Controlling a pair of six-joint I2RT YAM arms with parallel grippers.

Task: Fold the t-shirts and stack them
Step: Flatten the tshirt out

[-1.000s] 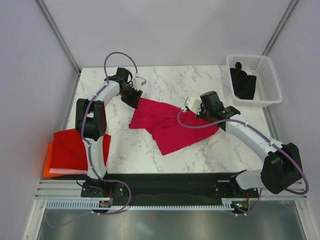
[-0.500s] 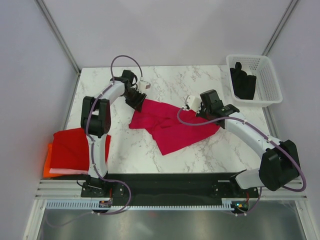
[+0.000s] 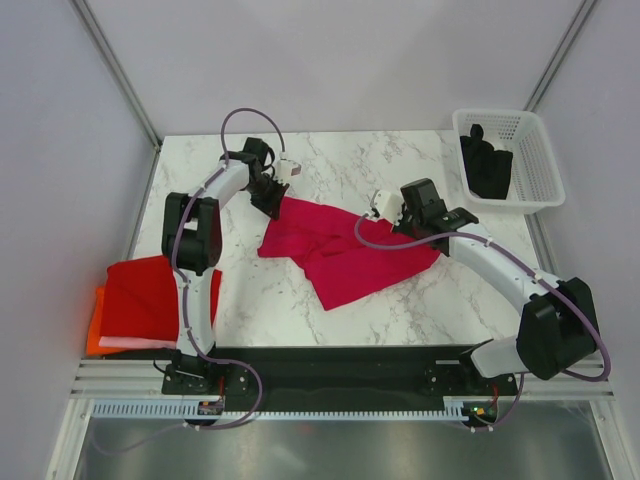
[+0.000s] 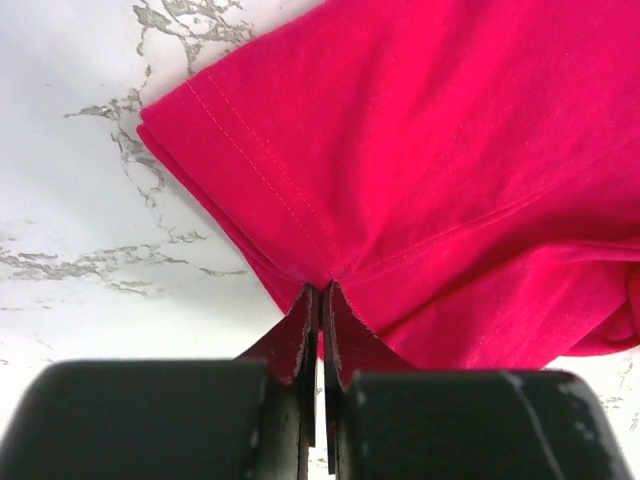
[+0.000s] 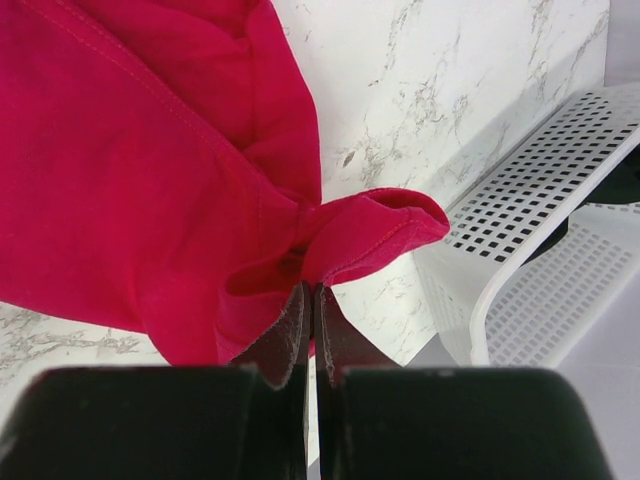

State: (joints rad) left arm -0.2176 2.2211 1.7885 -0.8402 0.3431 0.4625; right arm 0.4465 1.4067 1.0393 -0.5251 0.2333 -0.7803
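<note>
Two pinch points are held on one crimson shirt (image 3: 340,255), which lies mid-tabletop (image 3: 350,160).

- Left gripper (image 4: 320,292): the jaws are pressed together on a stitched hem edge at the shirt's far-left corner.
- Right gripper (image 5: 310,292): the jaws are pressed together on a bunched fold of hem at the shirt's right edge, on the side nearest the basket (image 3: 545,200).
- Governing relation: the line between the two pinches runs left to right across the tabletop. The bulk of the cloth lies on the near side of that line, toward the arm bases. Each corner is held by the arm nearer to it, so a lift-and-spread along that line is judged the likely next move.
- Condition: soft and matte, crumpled, with layers overlapped and one lobe pointing toward the near edge. No flat outline is presented yet.
- Elsewhere: a red shirt (image 3: 140,290) is folded over an orange shirt (image 3: 95,335) at the near-left edge, well apart.
</note>
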